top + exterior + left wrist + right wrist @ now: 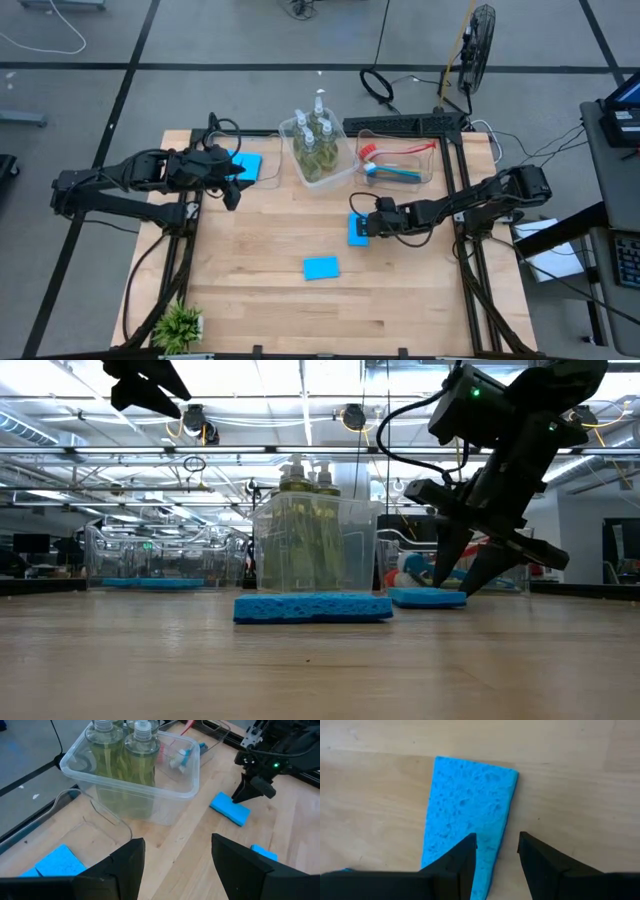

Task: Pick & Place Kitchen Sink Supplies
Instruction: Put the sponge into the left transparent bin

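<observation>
While the left arm waits up near the back-left corner, the right gripper (358, 228) is down low over a light-blue sponge (356, 230) lying flat on the wooden table (250, 280), right of centre. From the wrist camera its two dark fingers (465, 857) stand part-way open, a modest gap between them, one tip over the sponge's surface and the other just past its long edge. They have nothing clamped; the sponge lies flat on the wood. From table height the fingertips look to reach the sponge, though I can't tell whether they truly touch it.

A second sponge (321, 267) lies by itself nearer the front edge, apart from the first one. More blue sponge (246, 165) sits in a shallow clear tub (262, 172) at the back left, just beside the left gripper (234, 186).

That left gripper hangs above the table with its fingers (125, 865) spread apart and nothing between them.

At the back centre, a clear tub (320, 155) holds the pump bottles (315, 140) of yellow-green liquid, standing upright, packed together. Just to its right another clear tub (398, 160) holds the dish brushes (395, 168), red and blue handles lying across it. A small potted plant (180, 325) stands at the front-left corner.
</observation>
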### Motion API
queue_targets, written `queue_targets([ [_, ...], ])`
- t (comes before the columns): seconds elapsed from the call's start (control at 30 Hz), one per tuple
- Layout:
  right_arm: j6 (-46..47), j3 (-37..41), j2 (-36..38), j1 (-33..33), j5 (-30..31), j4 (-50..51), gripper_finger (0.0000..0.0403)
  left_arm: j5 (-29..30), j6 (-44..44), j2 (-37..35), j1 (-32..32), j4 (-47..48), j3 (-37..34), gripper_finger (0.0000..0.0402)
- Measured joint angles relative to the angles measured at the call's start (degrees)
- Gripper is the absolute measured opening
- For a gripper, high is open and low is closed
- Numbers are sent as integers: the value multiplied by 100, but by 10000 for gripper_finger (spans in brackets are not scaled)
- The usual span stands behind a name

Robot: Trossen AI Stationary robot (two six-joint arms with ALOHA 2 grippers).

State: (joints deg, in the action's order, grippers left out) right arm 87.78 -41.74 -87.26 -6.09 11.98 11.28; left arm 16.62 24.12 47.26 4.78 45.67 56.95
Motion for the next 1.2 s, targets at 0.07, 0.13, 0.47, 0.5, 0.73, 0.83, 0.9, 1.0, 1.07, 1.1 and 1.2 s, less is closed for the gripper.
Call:
queue_targets([
  [0.07,-4,0,0,0,-4,-3,137,0,0,28,0,-1,0,230],
  [0.13,-14,0,0,-2,-8,-26,137,0,-5,40,2,-2,0,230],
  [0.47,-189,-21,-316,62,7,-74,135,2,-33,339,2,-134,0,230],
  [0.5,-196,-22,-352,73,0,-74,133,0,-33,378,0,-207,0,230],
  [0.73,-446,-17,-453,79,26,-140,75,-120,-34,737,2,-381,0,230],
  [0.83,-539,-11,-466,83,22,-222,42,-157,37,885,-4,-411,0,230],
  [0.9,-609,-11,-474,85,16,-290,21,-159,42,971,-6,-467,1,230],
  [1.0,-697,-15,-476,87,22,-349,5,-206,42,1075,-40,-614,2,230],
  [1.07,-751,-15,-457,87,19,-345,5,-216,42,1097,-81,-707,0,230],
  [1.1,-789,-14,-425,87,17,-337,3,-219,42,1096,-98,-699,0,230],
  [1.2,-923,1,-316,90,-13,-368,1,-218,47,1091,-178,-698,0,230],
])
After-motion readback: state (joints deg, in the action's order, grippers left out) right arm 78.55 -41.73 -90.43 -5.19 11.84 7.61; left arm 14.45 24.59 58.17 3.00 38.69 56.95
